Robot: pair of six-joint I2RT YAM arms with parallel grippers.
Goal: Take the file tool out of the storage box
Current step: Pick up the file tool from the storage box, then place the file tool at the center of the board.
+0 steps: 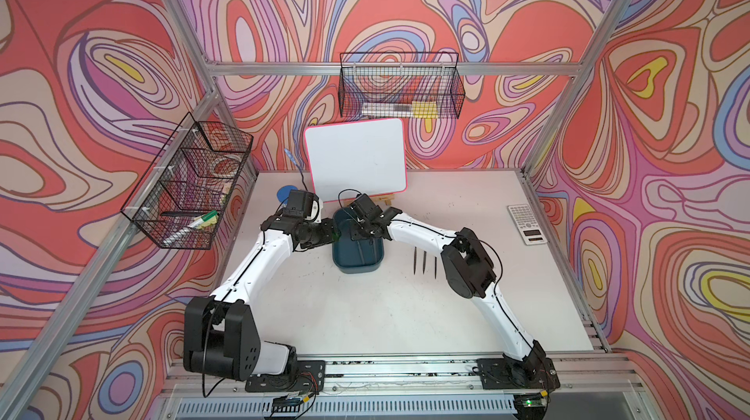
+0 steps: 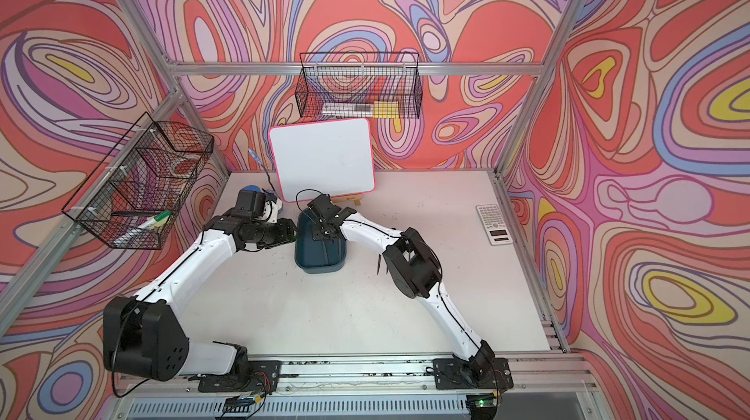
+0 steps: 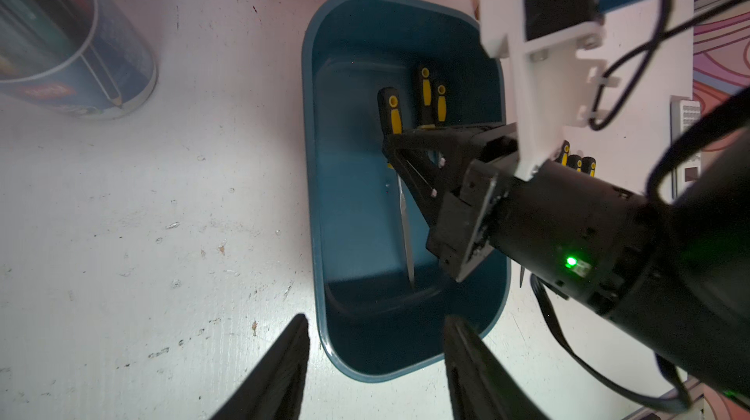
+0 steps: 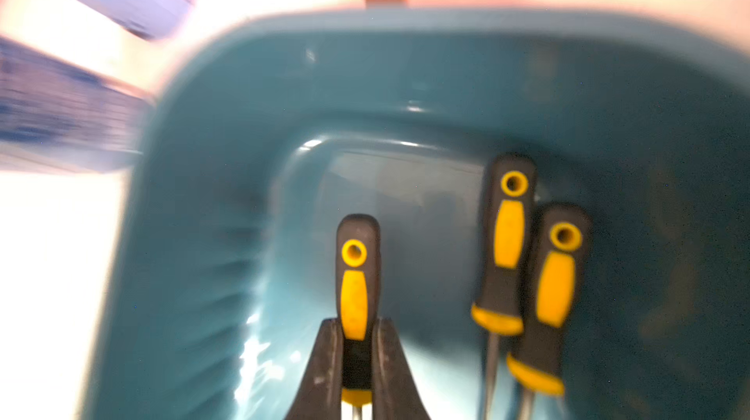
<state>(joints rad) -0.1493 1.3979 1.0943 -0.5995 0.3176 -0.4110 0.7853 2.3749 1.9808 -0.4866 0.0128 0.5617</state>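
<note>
The right hand [image 4: 356,328] is pinched on the rubbery black-and-yellow handle of the file tool [image 4: 354,276], whose slim steel blade lies along the floor of the storage box [image 3: 314,178], a glossy teal plastic tub with rounded corners on the scuffed white surface [image 3: 162,215]. Two more files [image 4: 509,243] lie alongside. The left hand [image 3: 375,318] hangs spread at the tub's rim
</note>
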